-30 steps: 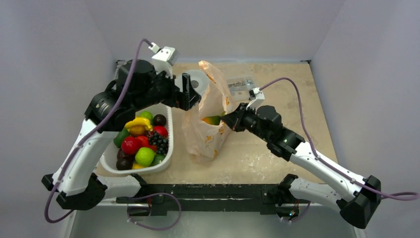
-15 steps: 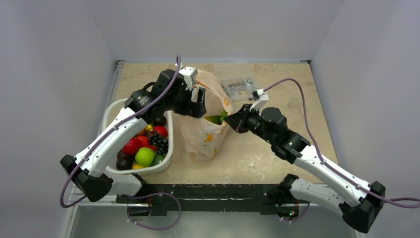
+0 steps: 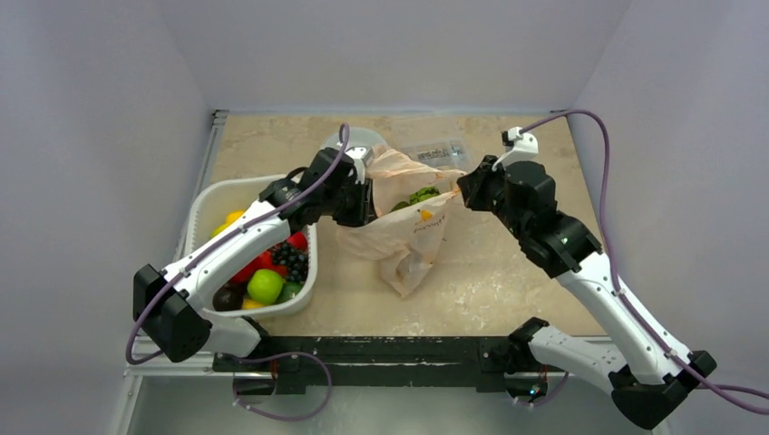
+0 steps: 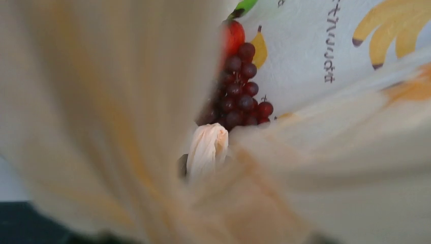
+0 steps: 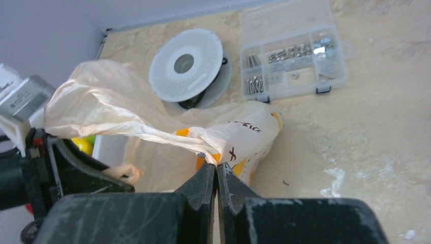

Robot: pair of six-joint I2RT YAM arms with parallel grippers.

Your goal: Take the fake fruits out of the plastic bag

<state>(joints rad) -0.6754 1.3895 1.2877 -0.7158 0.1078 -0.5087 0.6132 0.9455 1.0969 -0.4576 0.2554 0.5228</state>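
Peach-tinted thin plastic bag hung stretched between both arms over the middle of the table, slightly toward the far edge. Its mouth faced up and its lower end sagged toward the near edge. The film was crinkly and translucent with yellow-orange banana prints, and would likely slip and fold easily.

The right gripper was pressed together on a fold of the bag's rim, on the side toward the right edge. The left gripper sat at the opposite side of the mouth. Film covered its wrist view, and it was closing, already nearly shut.

A green fruit showed inside the open mouth. The left wrist view caught dark red grapes and a red piece past the folds, unclear whether in the bag or behind it.

A white basket near the left edge held more fruits. A clear box and a white disc lay by the far edge, just beside the bag.

Step, as judged: opening and holding the bag, with removal not yet finished. The next move likely needed one side to keep the rim taut while the other reached in for the green fruit. The risk was loose film getting caught in the grip.
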